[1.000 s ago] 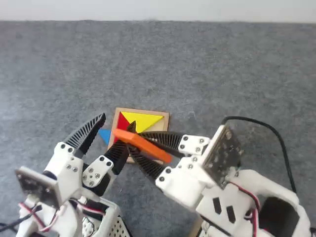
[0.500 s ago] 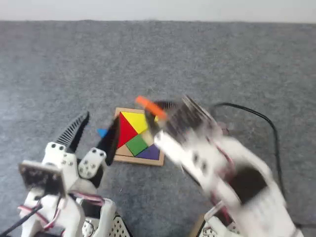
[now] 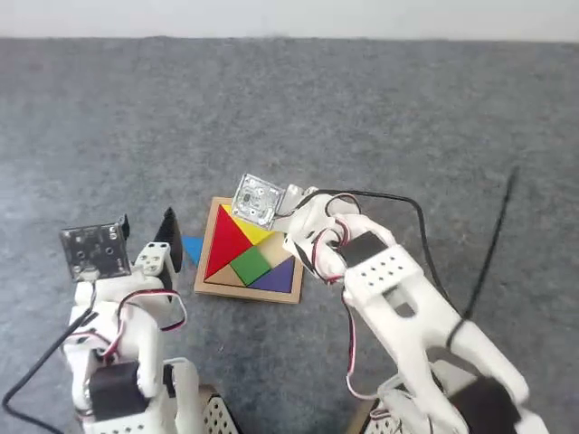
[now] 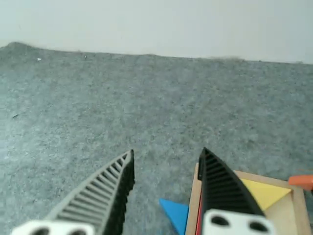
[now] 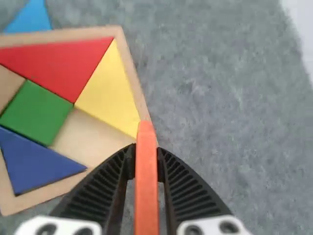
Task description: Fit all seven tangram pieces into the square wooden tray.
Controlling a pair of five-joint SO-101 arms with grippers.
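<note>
On grey carpet (image 3: 407, 117), we see the tray (image 3: 246, 294) holding red (image 5: 58, 61), yellow (image 5: 110, 93), green (image 5: 34, 110) and dark-blue (image 5: 34, 159) pieces. Above its rim the right gripper (image 5: 145, 149) pinches the orange piece (image 5: 145, 196), which the wrist hides from above. The left gripper (image 4: 167, 152) gapes empty near the light-blue piece (image 4: 175, 213), just outside the tray.

Right arm (image 3: 389, 280) across tray's (image 3: 246, 295) far corner

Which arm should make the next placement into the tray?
Right. The right tool is shut on the orange piece, at the edge of the tray next to its bare gap. The left tool is open and empty, beside the blue piece lying outside the tray.
</note>
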